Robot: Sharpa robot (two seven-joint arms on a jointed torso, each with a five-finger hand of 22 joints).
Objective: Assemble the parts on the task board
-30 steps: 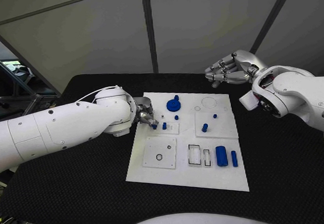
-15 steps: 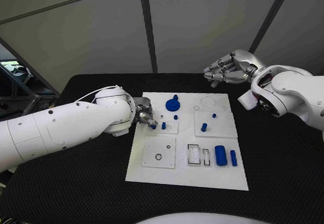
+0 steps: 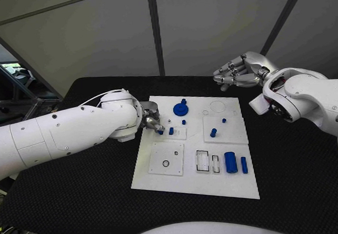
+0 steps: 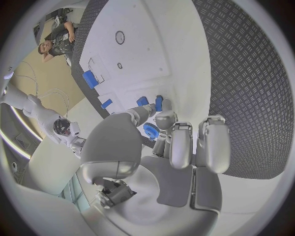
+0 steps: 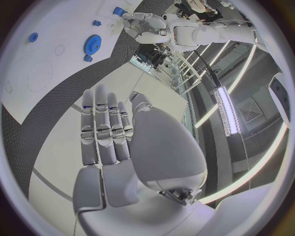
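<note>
The white task board (image 3: pixel 194 185) lies mid-table. My left hand (image 3: pixel 152 122) hovers low over its left edge, fingers curled down. The fingertips (image 4: pixel 164 118) reach a small blue peg (image 3: pixel 161 131) beside a second peg (image 3: pixel 171 130). Both pegs show at the fingertips in the left wrist view, one (image 4: pixel 142 101) next to the other (image 4: pixel 159 103); whether one is gripped is unclear. A blue gear (image 3: pixel 181 110) sits just behind the hand, also seen as the gear (image 4: pixel 150 130). My right hand (image 3: pixel 239 72) hangs above the table's back right, off the board, holding nothing, fingers (image 5: pixel 104 128) stretched side by side.
On the board are a taller blue peg (image 3: pixel 213 131), small pegs (image 3: pixel 223 120), a thick blue cylinder (image 3: pixel 230 162) with a thin bar (image 3: pixel 244 165), two narrow slots (image 3: pixel 202 161) and a square plate with a ring (image 3: pixel 166 159). Black table (image 3: pixel 82 195) surrounds the board.
</note>
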